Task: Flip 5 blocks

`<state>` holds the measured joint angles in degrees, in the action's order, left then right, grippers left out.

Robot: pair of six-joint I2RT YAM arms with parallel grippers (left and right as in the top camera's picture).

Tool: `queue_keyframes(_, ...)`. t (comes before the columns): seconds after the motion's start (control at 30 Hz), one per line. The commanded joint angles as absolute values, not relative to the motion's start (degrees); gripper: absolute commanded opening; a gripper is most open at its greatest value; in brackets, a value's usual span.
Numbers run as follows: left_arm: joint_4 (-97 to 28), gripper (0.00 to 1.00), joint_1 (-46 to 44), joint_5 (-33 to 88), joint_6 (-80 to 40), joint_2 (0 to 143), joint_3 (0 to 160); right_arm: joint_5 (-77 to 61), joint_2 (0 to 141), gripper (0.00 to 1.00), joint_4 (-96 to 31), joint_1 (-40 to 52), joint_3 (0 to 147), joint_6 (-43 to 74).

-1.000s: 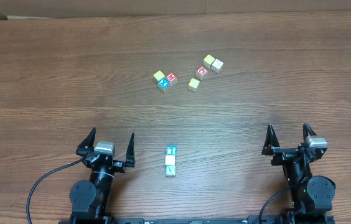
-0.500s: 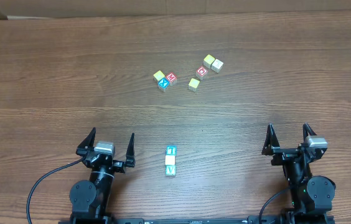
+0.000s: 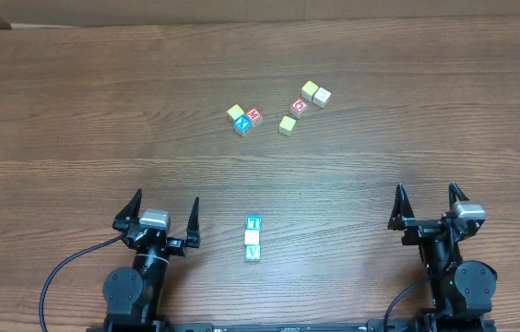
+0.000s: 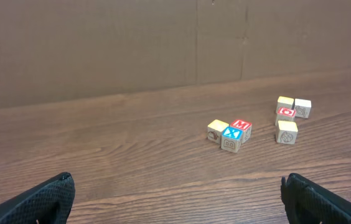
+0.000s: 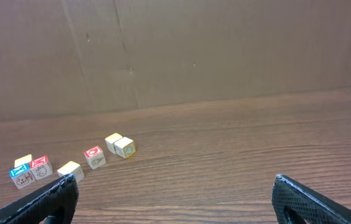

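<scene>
Stretching across every view, the brown wood-grain table point(image 3: 76, 101) carries ten blocks in three clusters. Near its front edge, between the two arms, a row point(image 3: 253, 238) of three stands touching: teal, cream, green. Farther back a trio point(image 3: 242, 121) sits tight together: yellow, a blue X and a red M. Just to its right lies a looser group point(image 3: 300, 105) of four: a red O, a yellow and a cream block touching, and one yellow block a little apart. The left gripper point(image 3: 167, 196) and right gripper point(image 3: 426, 187) sit at the near edge, jaws spread wide, holding nothing, well apart from every block. Behind the table, the wrist views show a plain brown wall point(image 4: 101, 43), possibly cardboard, with a vertical seam.
</scene>
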<state>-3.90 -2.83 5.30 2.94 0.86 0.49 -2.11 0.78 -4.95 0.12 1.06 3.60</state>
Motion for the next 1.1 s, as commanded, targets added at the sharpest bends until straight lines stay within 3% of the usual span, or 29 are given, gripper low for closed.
queue_keyframes(0.0, -4.1, 1.0, -2.15, 4.69, 2.15, 0.21, 0.25, -2.0, 0.16, 1.0, -4.6, -0.03, 0.45, 3.36)
queue_keyframes(1.07, -4.1, 1.0, -2.15, 4.69, 2.15, 0.25, 0.25, -2.0, 0.16, 1.0, -4.6, -0.03, 0.45, 3.36)
